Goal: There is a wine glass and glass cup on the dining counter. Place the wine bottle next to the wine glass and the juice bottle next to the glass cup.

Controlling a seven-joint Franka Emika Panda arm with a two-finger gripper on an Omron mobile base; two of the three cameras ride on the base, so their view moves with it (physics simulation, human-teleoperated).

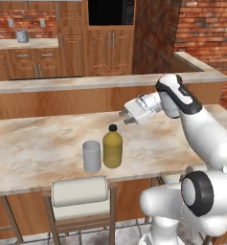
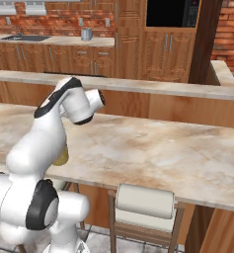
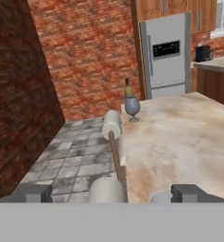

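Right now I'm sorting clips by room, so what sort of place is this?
A home kitchen, apparently: a steel fridge, wooden cabinets against brick walls, and a marbled dining counter with stools.

squat yellow juice bottle with black cap [image 1: 112, 149]: no label text I can make out
steel fridge panel [image 3: 166, 49]: dark display, nothing legible

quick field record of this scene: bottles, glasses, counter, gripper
juice bottle: upright on the dining counter, right beside the glass cup
glass cup: upright, near the counter's front edge
wine glass: upright at the far end of the counter in the hand view
wine bottle: upright just behind the wine glass
gripper: open, empty, above the counter past the juice bottle
stool: tucked under the counter edge below the cup
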